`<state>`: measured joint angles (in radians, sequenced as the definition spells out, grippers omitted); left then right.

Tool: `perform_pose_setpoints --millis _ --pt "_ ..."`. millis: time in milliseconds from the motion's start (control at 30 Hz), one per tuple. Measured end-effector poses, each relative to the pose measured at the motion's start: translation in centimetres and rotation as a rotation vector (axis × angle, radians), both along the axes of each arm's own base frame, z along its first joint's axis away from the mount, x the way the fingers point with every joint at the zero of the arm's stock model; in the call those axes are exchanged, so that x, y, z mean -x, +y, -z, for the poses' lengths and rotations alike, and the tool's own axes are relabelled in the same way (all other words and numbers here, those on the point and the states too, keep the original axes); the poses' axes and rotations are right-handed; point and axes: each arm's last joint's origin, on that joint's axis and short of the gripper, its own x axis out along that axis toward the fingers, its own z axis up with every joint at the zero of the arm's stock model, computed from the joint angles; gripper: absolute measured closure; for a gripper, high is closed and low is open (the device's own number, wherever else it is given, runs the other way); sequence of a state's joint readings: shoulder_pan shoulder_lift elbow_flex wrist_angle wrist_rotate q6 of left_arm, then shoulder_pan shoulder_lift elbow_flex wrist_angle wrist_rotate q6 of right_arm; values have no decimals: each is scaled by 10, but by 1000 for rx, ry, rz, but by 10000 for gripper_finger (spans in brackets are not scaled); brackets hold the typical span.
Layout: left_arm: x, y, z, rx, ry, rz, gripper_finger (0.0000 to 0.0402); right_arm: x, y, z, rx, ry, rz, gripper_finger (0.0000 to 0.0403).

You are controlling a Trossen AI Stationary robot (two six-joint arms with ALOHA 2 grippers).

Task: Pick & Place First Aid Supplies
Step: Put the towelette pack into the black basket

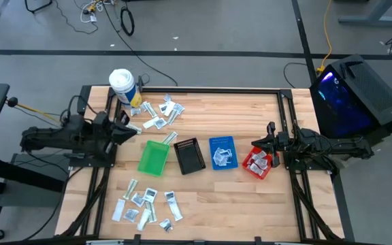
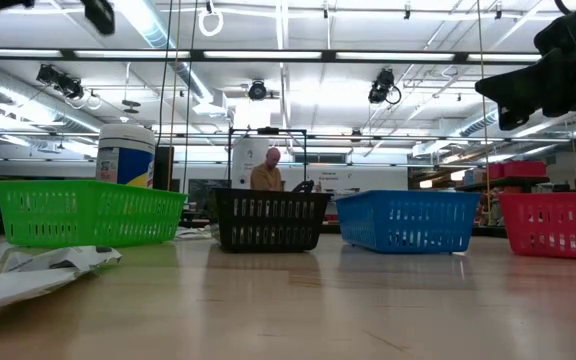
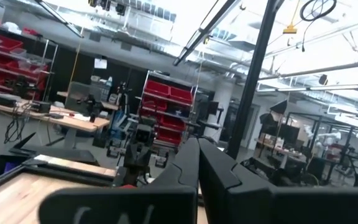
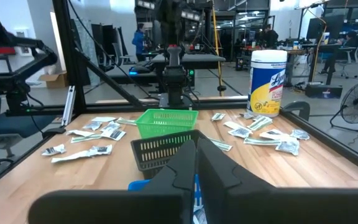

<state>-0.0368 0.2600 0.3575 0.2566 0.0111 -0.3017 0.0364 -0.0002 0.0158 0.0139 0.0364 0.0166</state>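
Note:
The first aid supplies are small flat white and silvery sachets. One group [image 1: 157,113] lies at the far left and another [image 1: 145,204] at the near left; in the right wrist view they [image 4: 86,140] lie on either side of the bins. More sachets lie in the blue bin [image 1: 223,153] and the red bin [image 1: 258,164]. My left gripper [image 1: 133,129] is shut and holds nothing, raised at the table's left edge, its fingers [image 3: 197,165] pointing across the table and slightly up. My right gripper [image 1: 254,143] is shut and holds nothing, level at the right edge over the red bin [image 4: 196,163].
A green bin [image 1: 153,158] and a black bin [image 1: 189,155] stand mid-table in a row with the blue and red ones. A white tub [image 1: 122,85] with a yellow-blue label stands at the far left corner. A person [image 2: 265,170] sits far behind the table.

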Motion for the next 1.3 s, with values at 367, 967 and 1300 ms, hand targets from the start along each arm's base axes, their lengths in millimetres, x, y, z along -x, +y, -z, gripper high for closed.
perform_pose_setpoints --millis 367,967,1300 --pt "-24 2 -83 -43 162 -110 395 0 0 0 0 0 0 380" --pt "-64 4 -138 -226 263 -276 396 0 0 0 0 0 0 380" --pt "-86 4 -115 -259 465 -266 383 0 0 0 0 0 0 380"
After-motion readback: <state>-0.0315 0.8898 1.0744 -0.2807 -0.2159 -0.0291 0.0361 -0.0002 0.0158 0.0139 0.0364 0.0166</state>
